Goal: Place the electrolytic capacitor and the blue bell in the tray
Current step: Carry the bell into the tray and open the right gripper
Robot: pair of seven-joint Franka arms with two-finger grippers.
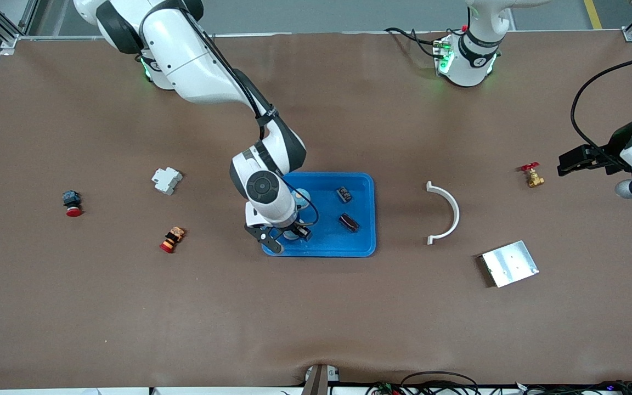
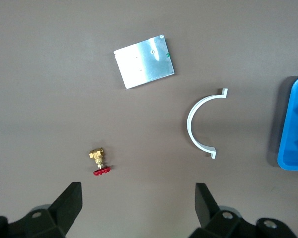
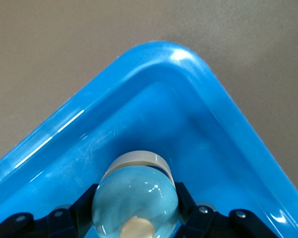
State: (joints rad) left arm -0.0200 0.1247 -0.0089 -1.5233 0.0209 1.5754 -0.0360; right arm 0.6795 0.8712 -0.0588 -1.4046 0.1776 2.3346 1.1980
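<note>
The blue tray (image 1: 327,244) lies mid-table. Over its corner nearest the front camera, toward the right arm's end, my right gripper (image 1: 292,235) is shut on the blue bell (image 3: 136,196), a pale blue glossy dome with a white base ring. The bell sits low inside the tray's rim (image 3: 188,64); I cannot tell whether it touches the floor. A dark cylinder that looks like the electrolytic capacitor (image 1: 349,221) lies in the tray, with another small dark part (image 1: 344,194) beside it. My left gripper (image 1: 565,163) waits open and empty (image 2: 137,196) over bare table at the left arm's end.
A white half-ring bracket (image 1: 447,214) and a flat silver plate (image 1: 509,263) lie between the tray and the left gripper. A brass valve with a red handle (image 1: 532,175) sits near that gripper. A white breaker (image 1: 167,180) and two red-capped parts (image 1: 72,203) (image 1: 172,240) lie toward the right arm's end.
</note>
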